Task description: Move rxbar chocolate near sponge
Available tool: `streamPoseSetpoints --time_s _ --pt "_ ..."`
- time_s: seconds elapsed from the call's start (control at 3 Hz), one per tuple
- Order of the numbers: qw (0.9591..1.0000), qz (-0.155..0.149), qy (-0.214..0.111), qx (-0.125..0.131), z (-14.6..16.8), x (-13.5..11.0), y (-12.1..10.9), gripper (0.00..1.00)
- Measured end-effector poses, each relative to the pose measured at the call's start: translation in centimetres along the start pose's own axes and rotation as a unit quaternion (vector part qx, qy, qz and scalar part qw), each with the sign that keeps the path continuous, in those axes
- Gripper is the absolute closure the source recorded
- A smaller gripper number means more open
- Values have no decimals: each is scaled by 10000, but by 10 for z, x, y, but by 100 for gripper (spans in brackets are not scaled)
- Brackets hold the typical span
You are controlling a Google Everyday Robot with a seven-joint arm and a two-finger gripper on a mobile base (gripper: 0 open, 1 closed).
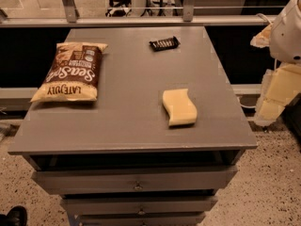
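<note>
Drawers sit below the sponge. Right of the sponge, off the tabletop, hangs the gripper — wide open. Behind the sponge, well apart: rxbar chocolate; chip bag far left. Step judged: approach — next, reach past the sponge to the bar.

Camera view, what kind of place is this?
Probably an office or lab test area: a grey drawer cabinet on speckled floor, a chair base beyond the railing, and the robot's claw hanging beside the cabinet's right edge.
</note>
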State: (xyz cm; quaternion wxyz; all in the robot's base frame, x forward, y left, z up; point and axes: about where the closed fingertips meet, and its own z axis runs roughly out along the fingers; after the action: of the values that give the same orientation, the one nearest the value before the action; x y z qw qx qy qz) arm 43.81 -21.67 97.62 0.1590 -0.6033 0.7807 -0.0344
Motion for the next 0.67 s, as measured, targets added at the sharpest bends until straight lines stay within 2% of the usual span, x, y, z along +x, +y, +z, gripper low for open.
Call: streamPoseSetpoints --time_s 0.33,0.67 --pt "10000 0 0 1 0 0 0 0" --pt "9998 -37 -135 122 4 -4 -9 0"
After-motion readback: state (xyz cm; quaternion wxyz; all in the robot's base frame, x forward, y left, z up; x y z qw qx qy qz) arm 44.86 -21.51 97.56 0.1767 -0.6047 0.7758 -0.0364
